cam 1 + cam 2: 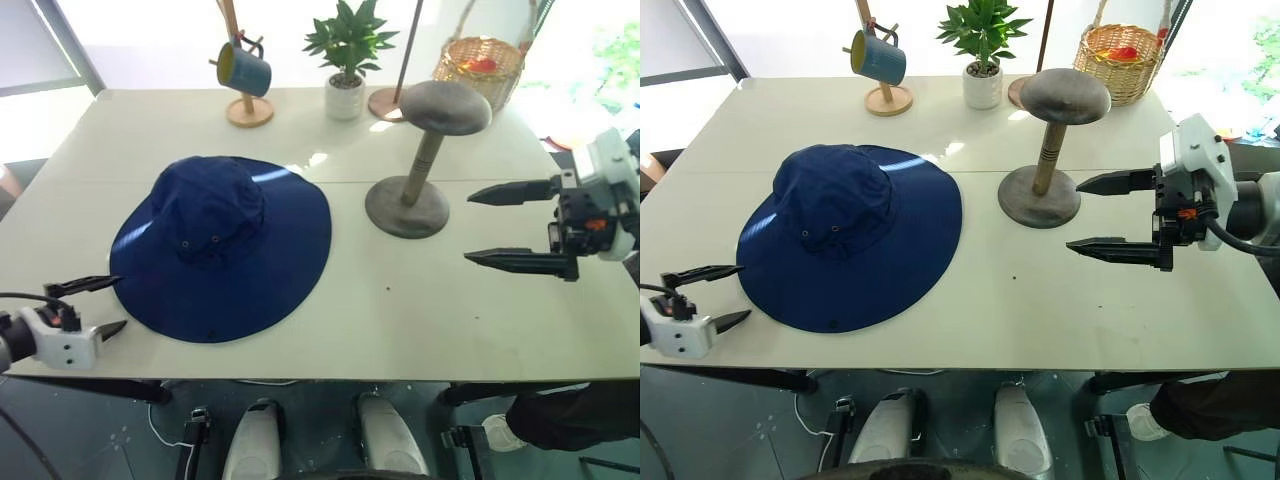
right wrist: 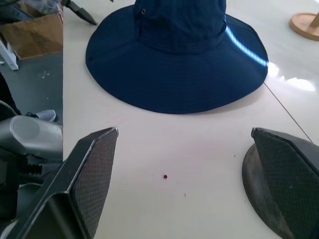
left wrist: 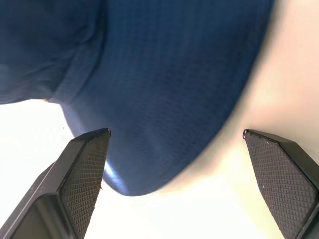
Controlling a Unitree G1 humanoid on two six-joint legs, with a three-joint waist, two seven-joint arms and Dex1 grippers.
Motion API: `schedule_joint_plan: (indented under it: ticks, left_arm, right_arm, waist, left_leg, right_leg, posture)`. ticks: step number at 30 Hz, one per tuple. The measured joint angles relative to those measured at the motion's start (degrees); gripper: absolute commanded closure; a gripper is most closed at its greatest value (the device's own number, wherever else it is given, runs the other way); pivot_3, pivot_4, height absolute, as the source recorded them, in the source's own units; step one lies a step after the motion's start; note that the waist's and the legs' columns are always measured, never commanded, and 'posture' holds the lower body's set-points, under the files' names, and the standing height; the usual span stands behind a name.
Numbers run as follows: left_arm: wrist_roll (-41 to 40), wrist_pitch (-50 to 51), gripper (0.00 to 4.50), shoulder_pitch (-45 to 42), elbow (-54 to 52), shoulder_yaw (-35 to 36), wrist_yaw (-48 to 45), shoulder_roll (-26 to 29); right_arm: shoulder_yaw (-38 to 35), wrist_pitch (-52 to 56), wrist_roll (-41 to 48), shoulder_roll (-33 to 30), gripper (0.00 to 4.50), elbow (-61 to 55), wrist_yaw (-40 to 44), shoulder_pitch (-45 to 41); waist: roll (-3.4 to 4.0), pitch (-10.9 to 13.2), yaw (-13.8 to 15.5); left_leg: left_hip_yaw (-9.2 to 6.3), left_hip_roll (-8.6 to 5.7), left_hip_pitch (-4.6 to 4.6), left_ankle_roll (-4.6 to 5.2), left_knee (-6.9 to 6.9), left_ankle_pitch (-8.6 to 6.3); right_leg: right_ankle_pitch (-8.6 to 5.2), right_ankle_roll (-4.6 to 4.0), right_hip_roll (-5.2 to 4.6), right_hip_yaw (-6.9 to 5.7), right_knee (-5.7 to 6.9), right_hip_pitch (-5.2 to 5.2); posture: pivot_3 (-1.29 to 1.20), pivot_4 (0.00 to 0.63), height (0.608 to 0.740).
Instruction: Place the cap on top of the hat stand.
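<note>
Left gripper [image 1: 110, 305]: sitting nearest, at the near left corner of the table, its two black fingers spread wide and holding nothing; the tips are lying just beside the cap's brim.
Right gripper [image 1: 1088, 215]: hovering over the right side of the table, jaws standing wide apart and empty, pointing toward the hat stand's base (one finger near the base, the other out over bare tabletop).
Cap [image 1: 221, 246]: navy blue, lying crown-up and flat on the table, left of centre, well apart from the stand's top.
Hat stand [image 1: 428, 155]: standing upright to the right of the cap, round base on the table, thin post, domed top bare.
Things around: a wooden mug tree [image 1: 241, 62] carrying a blue mug [image 1: 244, 68], a potted plant [image 1: 347, 58] and a wicker basket [image 1: 480, 68] are lining the far edge, none of them between the cap and the stand.
Left wrist view: showing the brim's edge [image 3: 164, 109] running between the two finger pads.
Right wrist view: showing a cardboard box [image 2: 34, 31] on the floor beyond the table's edge.
Surface: white table [image 1: 420, 310] with a seam running across it.
Room: bright windows glaring behind.
</note>
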Motion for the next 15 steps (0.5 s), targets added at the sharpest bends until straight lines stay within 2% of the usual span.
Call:
schedule_joint_plan:
  ticks: [10,15]
  left_arm:
    - [13.9,7.3,0.0,-4.3,-0.5,-8.7,28.0,-2.7]
    - [15.5,9.8,0.0,-7.4,-1.1,-12.4,33.6,-5.0]
  right_arm:
    - [-1.3,1.2,1.2,-1.4,0.1,-0.1,-0.8,-0.1]
    - [-1.3,1.2,1.7,-1.4,0.1,-0.4,-1.5,0.0]
  waist:
    - [0.3,-0.2,1.2]
    - [0.29,-0.2,1.3]
  left_leg:
    - [0.01,0.0,0.0,0.0,-0.01,0.01]
    - [0.01,0.0,-0.04,-0.01,0.01,0.01]
  right_leg:
    - [0.01,0.03,0.0,0.0,0.0,-0.02]
    - [0.03,0.05,0.0,0.0,0.0,-0.02]
  posture:
    - [0.0,0.15,0.74]
    - [0.0,0.15,0.74]
